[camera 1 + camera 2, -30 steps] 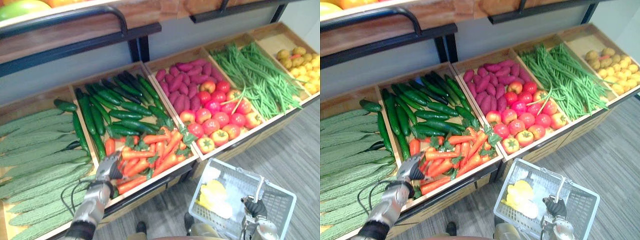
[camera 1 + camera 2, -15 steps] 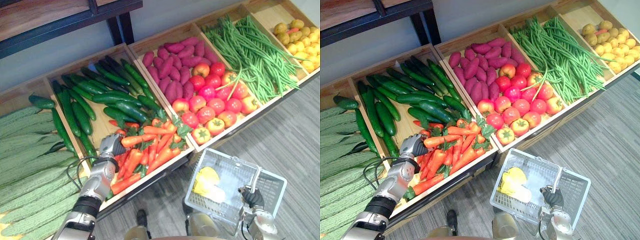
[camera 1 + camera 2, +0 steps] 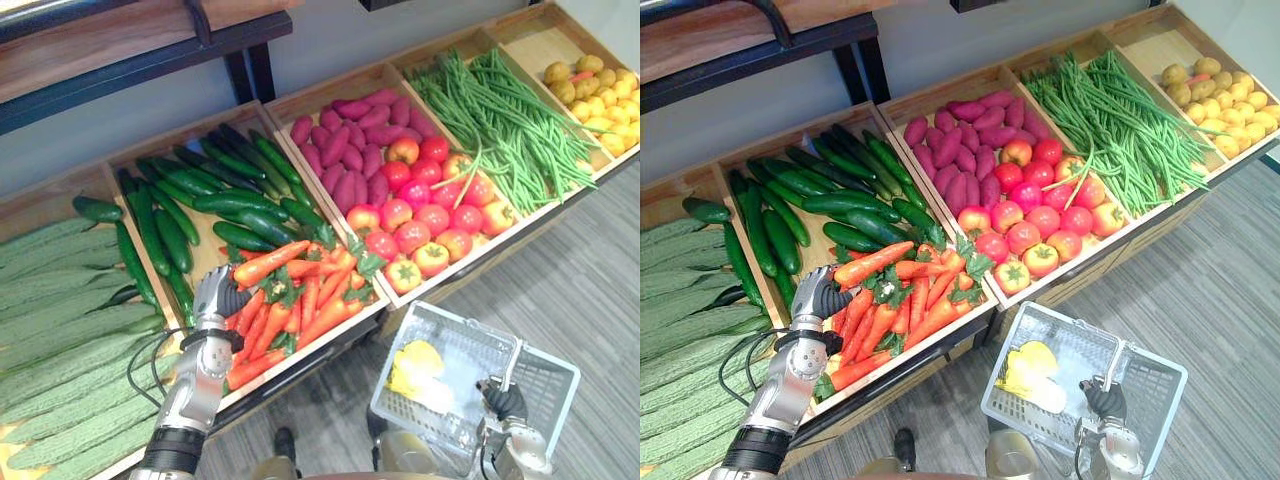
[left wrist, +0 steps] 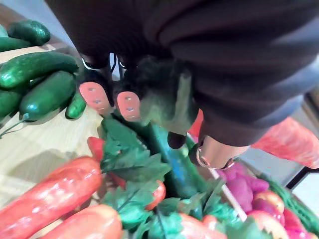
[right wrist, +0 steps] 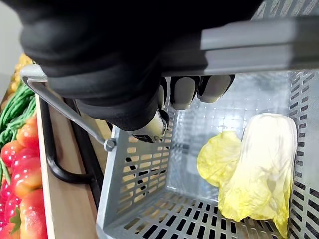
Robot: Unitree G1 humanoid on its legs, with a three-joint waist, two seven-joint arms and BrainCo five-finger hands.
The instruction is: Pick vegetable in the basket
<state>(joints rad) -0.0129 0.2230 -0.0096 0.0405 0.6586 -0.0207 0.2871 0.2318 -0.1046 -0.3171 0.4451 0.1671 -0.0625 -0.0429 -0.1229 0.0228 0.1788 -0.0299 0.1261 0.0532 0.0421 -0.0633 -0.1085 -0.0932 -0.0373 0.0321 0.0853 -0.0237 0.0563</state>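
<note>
Grasping stage. Left hand (image 3: 218,296) curled round leafy end of carrot (image 3: 272,262), root angled up over carrot pile (image 3: 300,312); contact with pile cannot be told. Judged next: lift clear, carry rightward past crate edge, release into basket (image 3: 470,345) while avoiding handle (image 5: 249,42).

Crates, left to right:
- ridged gourds (image 3: 70,320)
- cucumbers (image 3: 200,205) behind carrots
- sweet potatoes (image 3: 345,150) behind tomatoes (image 3: 420,225)
- green beans (image 3: 510,130)
- small yellow produce (image 3: 600,95)

Basket at lower right, over floor, hung from right hand (image 3: 503,400), fingers wrapped round handle; holds pale cabbage (image 3: 420,372).
</note>
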